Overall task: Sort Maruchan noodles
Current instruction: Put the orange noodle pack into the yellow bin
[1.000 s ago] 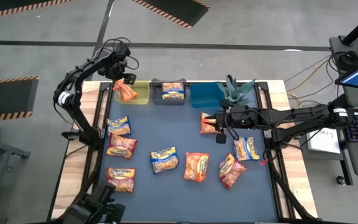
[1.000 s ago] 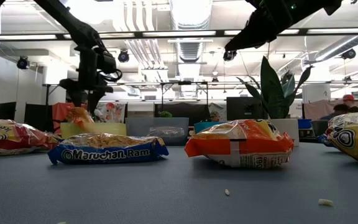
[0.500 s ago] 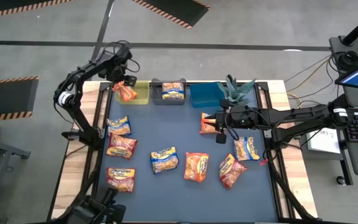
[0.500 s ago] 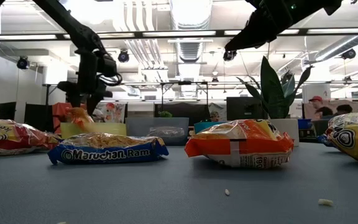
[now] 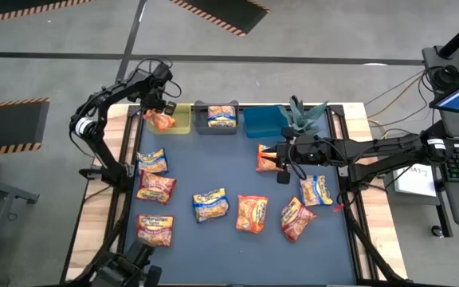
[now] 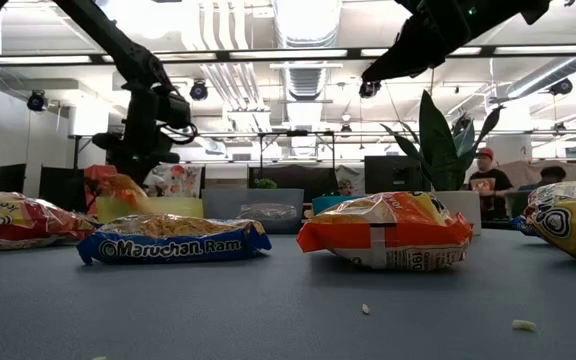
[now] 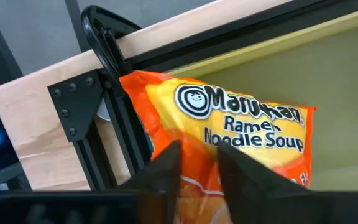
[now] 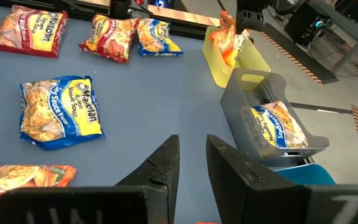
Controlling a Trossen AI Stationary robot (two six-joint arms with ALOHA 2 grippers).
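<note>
An orange Maruchan noodle packet (image 5: 162, 120) (image 7: 241, 124) leans tilted over the left wall of the yellow-green bin (image 5: 183, 119) at the table's far left. My left gripper (image 5: 160, 106) (image 7: 197, 165) stands right above it and is shut on it. My right gripper (image 5: 280, 157) (image 8: 193, 162) hovers shut at mid-right, holding nothing. It is above another orange packet (image 5: 264, 159) that lies flat on the mat. A yellow-and-blue packet (image 5: 221, 116) lies in the grey bin (image 5: 202, 126). My left gripper pinches the orange packet's raised end (image 7: 197, 186) between its two fingers, below the printed name. The fingers come steeply from above, pointing down. The packet sits tilted, its lower part in the yellow-green bin and against the bin's left wall.
Several more packets lie flat on the blue mat: yellow-and-blue (image 5: 152, 161), red (image 5: 156, 188), red (image 5: 154, 229), yellow-and-blue (image 5: 211, 205), orange (image 5: 252, 214), red (image 5: 297, 218), yellow-and-blue (image 5: 317, 190). A blue bin (image 5: 261, 121) and a potted plant (image 5: 303, 115) stand at the far edge.
My left gripper has come down onto the orange packet at the yellow-green bin, and its fingers have shut on the packet's raised end. The packet stays leaning on the bin.
</note>
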